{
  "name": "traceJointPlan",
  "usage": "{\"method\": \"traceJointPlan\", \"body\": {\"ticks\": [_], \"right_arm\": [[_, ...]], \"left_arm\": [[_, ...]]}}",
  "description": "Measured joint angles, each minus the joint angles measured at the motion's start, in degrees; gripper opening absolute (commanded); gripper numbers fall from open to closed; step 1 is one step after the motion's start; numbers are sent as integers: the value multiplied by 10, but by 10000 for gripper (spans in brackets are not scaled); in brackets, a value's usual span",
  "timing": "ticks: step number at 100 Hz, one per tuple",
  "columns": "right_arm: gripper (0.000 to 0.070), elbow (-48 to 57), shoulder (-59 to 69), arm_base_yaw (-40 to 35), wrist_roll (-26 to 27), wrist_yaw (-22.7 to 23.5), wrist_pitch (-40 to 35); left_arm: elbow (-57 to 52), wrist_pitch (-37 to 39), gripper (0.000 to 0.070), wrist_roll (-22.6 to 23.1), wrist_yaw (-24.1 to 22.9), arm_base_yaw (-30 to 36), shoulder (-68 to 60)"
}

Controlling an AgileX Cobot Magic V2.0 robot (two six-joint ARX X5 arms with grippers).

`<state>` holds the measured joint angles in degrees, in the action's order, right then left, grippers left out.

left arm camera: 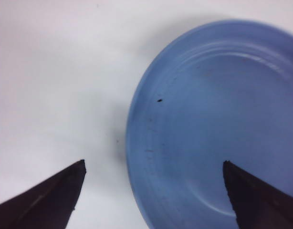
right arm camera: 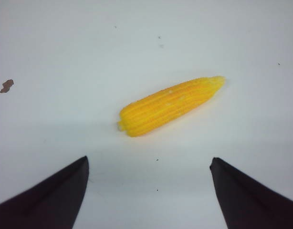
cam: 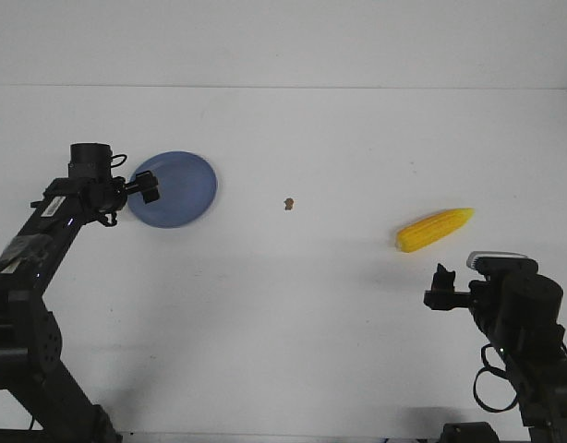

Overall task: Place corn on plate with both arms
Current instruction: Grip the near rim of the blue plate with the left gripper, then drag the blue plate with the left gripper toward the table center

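The blue-lavender plate [cam: 177, 189] lies on the white table at the left. My left gripper [cam: 149, 186] is open and empty over the plate's left rim; in the left wrist view one fingertip is over the table and the other over the plate [left arm camera: 213, 119]. The yellow corn [cam: 434, 229] lies on the table at the right, tip pointing right and away. My right gripper [cam: 440, 288] is open and empty, on the near side of the corn, apart from it. The right wrist view shows the corn [right arm camera: 170, 105] lying ahead of the spread fingers.
A small brown speck [cam: 288, 204] lies on the table between plate and corn; it also shows in the right wrist view [right arm camera: 6, 86]. The table's far edge meets a white wall.
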<state>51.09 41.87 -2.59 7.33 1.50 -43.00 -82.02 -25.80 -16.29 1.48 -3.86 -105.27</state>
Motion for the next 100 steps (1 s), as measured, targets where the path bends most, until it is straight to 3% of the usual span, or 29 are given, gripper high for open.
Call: {"method": "traceJointPlan", "body": {"ticks": [24,31,36,45,49,72,100], "right_arm": [[539,0,0,0,0,0,-4],[539,0,0,0,0,0,-4],[539,0,0,0,0,0,-4],[539,0,0,0,0,0,-4],[539,0,0,0,0,0,-4],[539,0,0,0,0,0,-4],[539,0,0,0,0,0,-4]], "left_arm": [[-3,1,588,0,0,-1,-46],[-3,2,551,0,0,-1,-47],[-3,4,439,0,0,-1,-47],[-3,4,102,0,0,-1,-47],[-3,4,0,0,0,-1,-47],[-3,6,7,-3,9,-2,-47],[-3,-18,6,3,136,4,10]]}}
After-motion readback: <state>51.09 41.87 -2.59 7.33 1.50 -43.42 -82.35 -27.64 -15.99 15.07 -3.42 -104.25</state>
